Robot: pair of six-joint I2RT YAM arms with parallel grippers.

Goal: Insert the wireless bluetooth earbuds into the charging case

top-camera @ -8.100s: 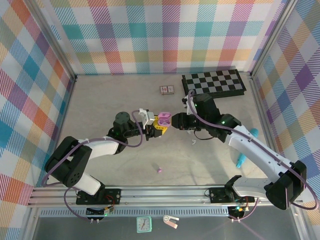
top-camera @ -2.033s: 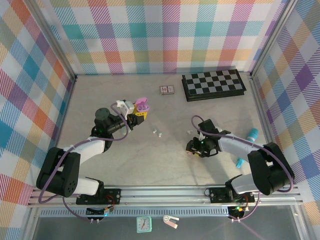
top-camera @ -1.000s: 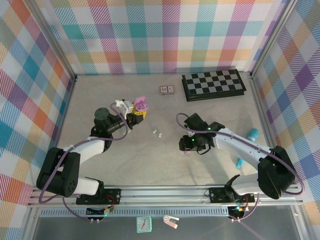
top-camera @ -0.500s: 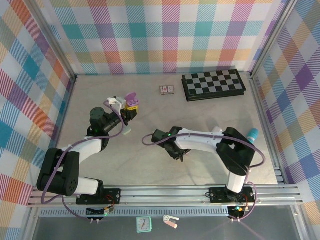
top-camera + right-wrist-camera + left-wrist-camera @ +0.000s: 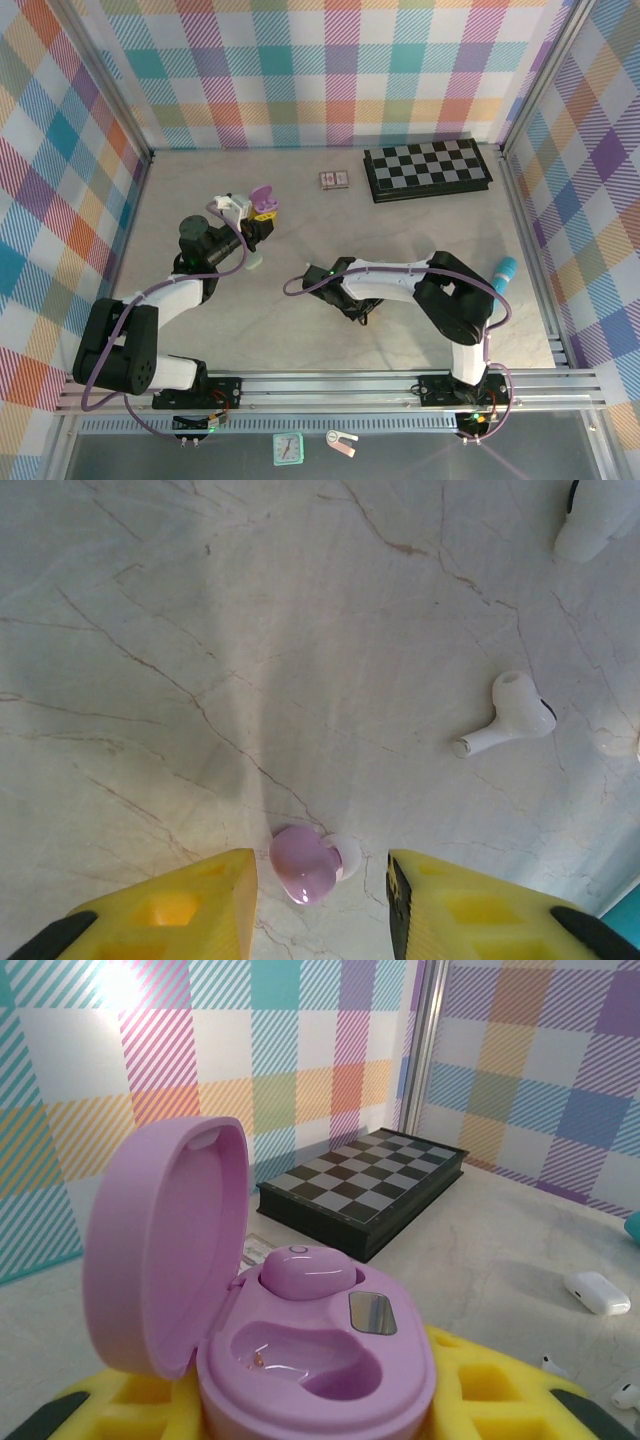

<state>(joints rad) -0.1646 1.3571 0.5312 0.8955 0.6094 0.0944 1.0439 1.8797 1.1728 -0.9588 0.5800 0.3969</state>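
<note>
Purple earbud lies on the counter between the spread fingers of your right hand, not yet pinched, while your left hand grips the open case with one bud seated; close off-centre and the glossy earbud may squirt out or roll away.

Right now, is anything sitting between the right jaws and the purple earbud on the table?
Nothing visible. The purple earbud lies on the bare table directly between the right jaws, which stand open on either side of it. The white earbud lies well off to one side, clear of them.
</note>
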